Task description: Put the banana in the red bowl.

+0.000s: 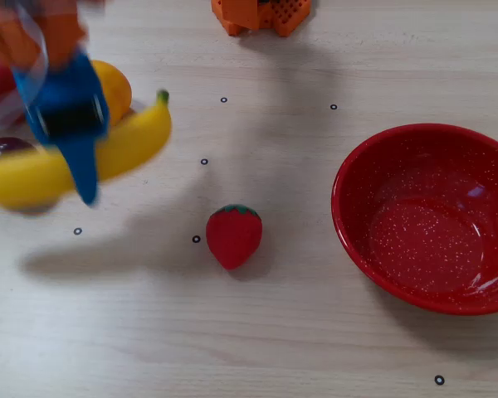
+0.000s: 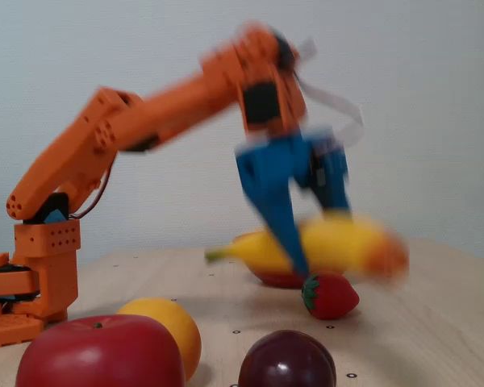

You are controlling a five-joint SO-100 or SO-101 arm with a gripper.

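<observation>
I see the blue end effector (image 1: pixel 81 178) clamped across the middle of the banana (image 1: pixel 124 145), a long, curved, glossy yellow plastic piece. It is carried clear of the pale wood-grain surface (image 1: pixel 257 332), blurred in both fixed views. The red bowl (image 1: pixel 353 232), round and glossy with fine white speckles inside, sits empty, well apart from the banana. Between banana and bowl a matte red strawberry (image 1: pixel 232 236) rests on the surface.
</observation>
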